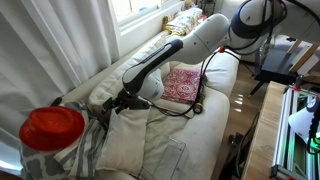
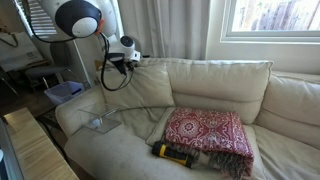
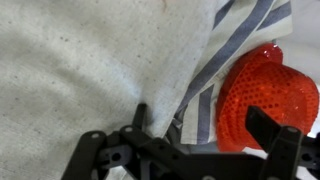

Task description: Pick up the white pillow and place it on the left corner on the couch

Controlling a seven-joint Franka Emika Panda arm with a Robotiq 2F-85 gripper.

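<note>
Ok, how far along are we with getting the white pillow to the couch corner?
Nothing looks finished for certain. In hand: the tool hangs over the white pillow at the end of the couch, fingers apart in the wrist view, gripping nothing. Left: either the grasp and carry, or, if this end is the target corner, only pulling away; the views cannot settle which.
</note>
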